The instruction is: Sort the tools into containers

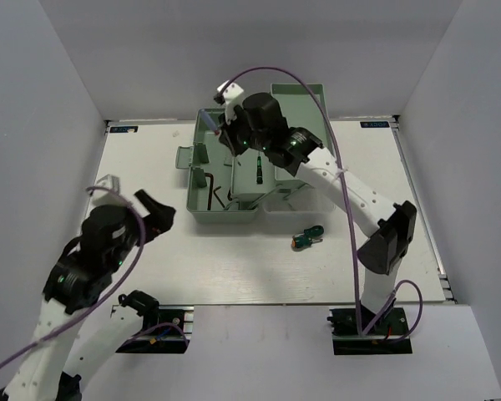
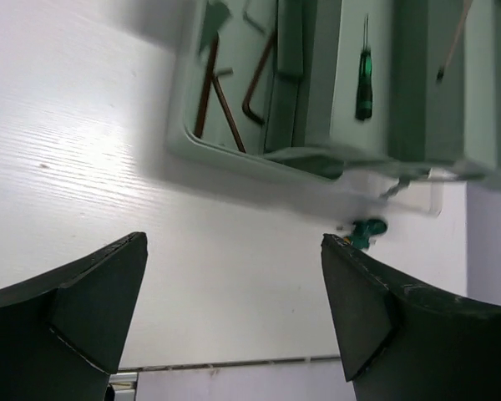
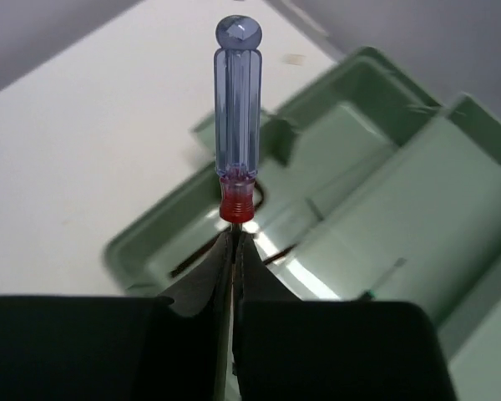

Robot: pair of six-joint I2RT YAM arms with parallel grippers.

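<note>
Toward twelve o'clock on the white table [image 1: 234,267] sits the pale mint-green toolbox [image 1: 221,215], opened out into long trays side by side. Over its far left end, at about eleven o'clock from the box's middle, the right gripper [image 3: 234,251] is clamped tight on the thin shaft of a blue-handled screwdriver [image 3: 236,109]. It pinches just under the red collar, with the clear blue handle pointing away from the wrist and held above the trays. At eight o'clock from the box, well apart from it, the left gripper [image 2: 234,292] hangs over bare table with its jaws spread wide and nothing between them. A slim green-handled screwdriver [image 1: 258,171] lies lengthwise in a middle tray. At five o'clock from the box, near its front edge, a stubby green-and-orange screwdriver [image 1: 306,239] lies on the table. Dark reddish-brown hex keys [image 1: 215,185] lie in the leftmost tray.
</note>
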